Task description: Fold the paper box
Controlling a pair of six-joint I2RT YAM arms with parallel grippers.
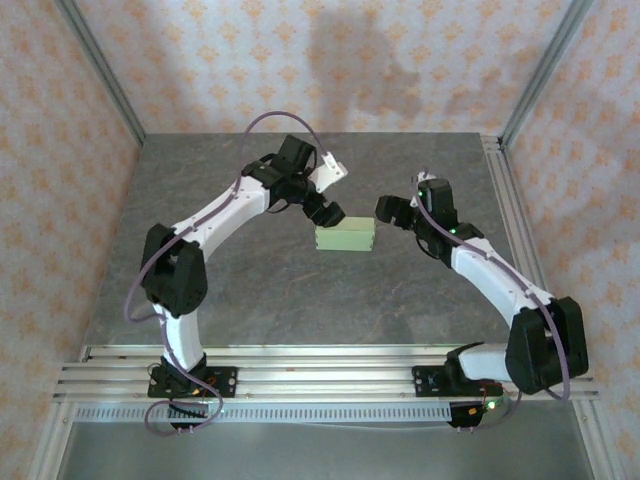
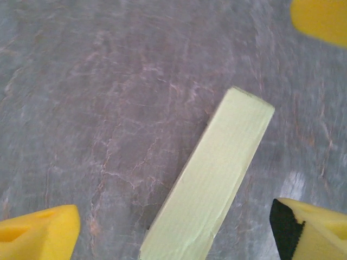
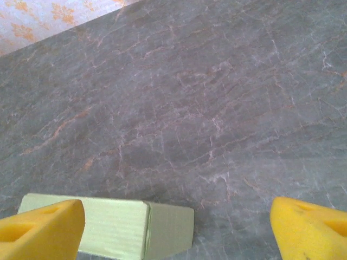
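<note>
Yellow fingertips [image 2: 38,233] of my left gripper [image 1: 324,211] stand apart, either side of the paper box [image 2: 217,184]. Overhead, I see the right gripper [image 1: 388,209], likewise spread, just right of it.

Spread right claw [image 3: 178,219] beside paper box [image 3: 111,227]

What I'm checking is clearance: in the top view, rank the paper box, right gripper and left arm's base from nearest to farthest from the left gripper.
From the left gripper:
1. paper box, just below and right of it.
2. right gripper, past the box, to the right.
3. left arm's base, at the near edge, lower left.
</note>
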